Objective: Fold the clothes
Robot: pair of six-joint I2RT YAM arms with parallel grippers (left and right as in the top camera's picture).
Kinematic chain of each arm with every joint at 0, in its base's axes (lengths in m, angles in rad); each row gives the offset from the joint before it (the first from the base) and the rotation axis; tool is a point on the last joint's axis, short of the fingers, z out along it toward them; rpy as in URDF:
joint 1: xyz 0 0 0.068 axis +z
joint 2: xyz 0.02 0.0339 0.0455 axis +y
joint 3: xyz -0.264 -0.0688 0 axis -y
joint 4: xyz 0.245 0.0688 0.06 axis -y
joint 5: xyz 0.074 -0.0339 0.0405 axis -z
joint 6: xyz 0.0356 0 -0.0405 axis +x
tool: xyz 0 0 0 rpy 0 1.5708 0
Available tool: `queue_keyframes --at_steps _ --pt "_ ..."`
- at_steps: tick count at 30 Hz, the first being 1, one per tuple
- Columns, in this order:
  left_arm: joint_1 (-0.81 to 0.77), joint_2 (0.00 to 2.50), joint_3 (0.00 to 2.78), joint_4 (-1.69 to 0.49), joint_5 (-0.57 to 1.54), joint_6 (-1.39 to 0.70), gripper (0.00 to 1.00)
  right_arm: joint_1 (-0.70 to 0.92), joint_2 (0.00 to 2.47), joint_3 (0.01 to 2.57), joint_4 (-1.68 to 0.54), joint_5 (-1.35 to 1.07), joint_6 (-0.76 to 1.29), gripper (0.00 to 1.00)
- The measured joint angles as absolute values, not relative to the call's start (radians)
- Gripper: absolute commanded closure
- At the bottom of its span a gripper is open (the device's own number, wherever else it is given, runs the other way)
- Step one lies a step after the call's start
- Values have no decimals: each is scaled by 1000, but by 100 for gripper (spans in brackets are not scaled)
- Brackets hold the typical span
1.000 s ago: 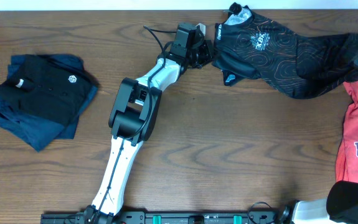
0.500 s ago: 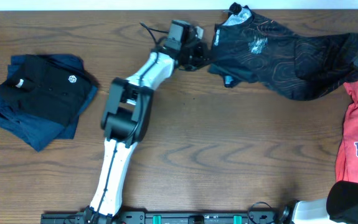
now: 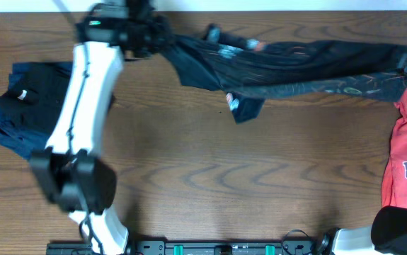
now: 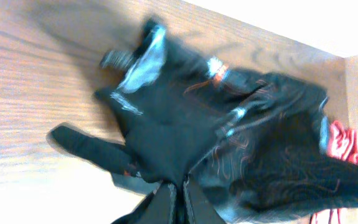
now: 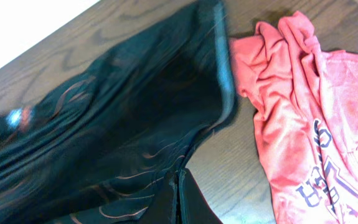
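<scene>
Sweeping across from the left: the folded dark pile [image 3: 19, 124] lies at the bench's [image 3: 210, 177] left edge, and the left arm now reaches over it toward the far edge. A second ago the left end effector [image 3: 157, 37] sat near the bench's far middle with the black jersey [image 3: 295, 64] spread loosely from it to the right end effector. It has since swung well to the left and dragged the garment out into a long, taut band along the far edge. That suggests the spreading step is under way, with no fold made yet.

The left end effector [image 4: 180, 190] is clenched on the jersey [image 4: 185, 130], whose cloth runs straight out from its fingertips. One sleeve hangs loose toward the near side.

At the right, the right end effector [image 5: 179, 186] is clenched too, touching the jersey's [image 5: 104, 124] far end. It may be pinning that end, but motion blur keeps me from confirming cloth between its fingers. The red T-shirt [image 3: 405, 156] lies crumpled just beside it.
</scene>
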State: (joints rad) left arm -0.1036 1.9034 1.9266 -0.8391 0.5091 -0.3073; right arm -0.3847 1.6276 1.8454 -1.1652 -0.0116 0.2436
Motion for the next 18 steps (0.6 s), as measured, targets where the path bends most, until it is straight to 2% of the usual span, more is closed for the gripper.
queue_keyframes --at_steps 11,18 --pt "113 1464 1927 -963 494 -280 94 -385 1462 1851 -1132 -27 244 99" --pt "148 1294 1927 -1027 494 -279 94 -385 1304 1868 -1119 -40 242 99"
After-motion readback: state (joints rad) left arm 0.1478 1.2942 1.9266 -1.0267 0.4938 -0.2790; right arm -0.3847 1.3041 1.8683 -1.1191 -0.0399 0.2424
